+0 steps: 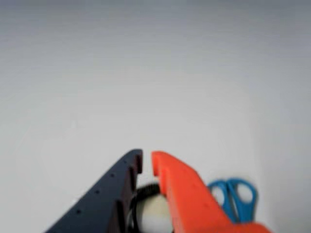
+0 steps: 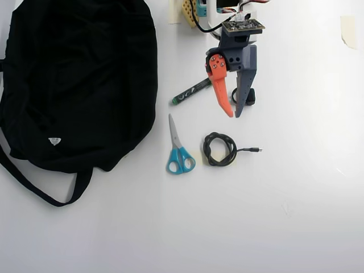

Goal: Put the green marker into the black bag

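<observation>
Overhead view shows the gripper point(image 2: 232, 115) hanging over the white table point(image 2: 296, 187) with its two fingers pointing toward the bottom of the picture, the orange finger point(image 2: 220, 94) on the left and the dark grey finger point(image 2: 244, 85) on the right. Their tips sit nearly together with only a thin gap between them, and nothing is caught in that gap. The green marker point(image 2: 190, 92) lies flat on the table just to the left of the orange finger, slanted, with its upper end reaching under or behind that finger and its lower green end pointing away toward the black bag point(image 2: 79, 79). The bag sprawls well off to the left of the gripper, filling that side of the picture, a small white label point(image 2: 54, 141) on its fabric and a long strap point(image 2: 34, 185) trailing below it. Just below the fingertips is a coiled black cable point(image 2: 219, 149) with its plug end stretched to the right, and left of that coil lie blue-handled scissors point(image 2: 178, 149), blades pointing up. A small dark object point(image 2: 250, 96) peeks out beside the grey finger; I cannot tell what it is. Wrist view gives a blurred look along the same two fingers point(image 1: 146, 162), tips close with a slim slot between, the blue scissor handles point(image 1: 235, 196) showing right of the orange one.
</observation>
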Available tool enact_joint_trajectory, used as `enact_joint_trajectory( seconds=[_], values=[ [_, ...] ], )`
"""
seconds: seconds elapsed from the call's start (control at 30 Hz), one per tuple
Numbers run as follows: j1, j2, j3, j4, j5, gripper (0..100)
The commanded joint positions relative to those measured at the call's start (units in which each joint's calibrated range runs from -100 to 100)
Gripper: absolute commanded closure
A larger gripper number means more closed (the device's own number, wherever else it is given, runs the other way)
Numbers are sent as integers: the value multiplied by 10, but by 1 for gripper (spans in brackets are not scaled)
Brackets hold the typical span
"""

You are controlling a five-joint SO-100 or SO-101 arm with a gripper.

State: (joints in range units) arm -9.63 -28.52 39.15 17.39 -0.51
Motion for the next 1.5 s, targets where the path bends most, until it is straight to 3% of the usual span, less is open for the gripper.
enact_joint_trajectory(
  seconds=[0.0,0.23,0.6,0.9,1.07,1.47],
  values=[
    [13,44,-89,-15,1,98],
    [21,132,-186,-53,1,98],
    [24,229,-195,-228,1,98],
    [30,230,-220,-220,2,98],
    [33,229,-258,-156,1,98],
    [40,218,-247,-154,7,98]
  ],
)
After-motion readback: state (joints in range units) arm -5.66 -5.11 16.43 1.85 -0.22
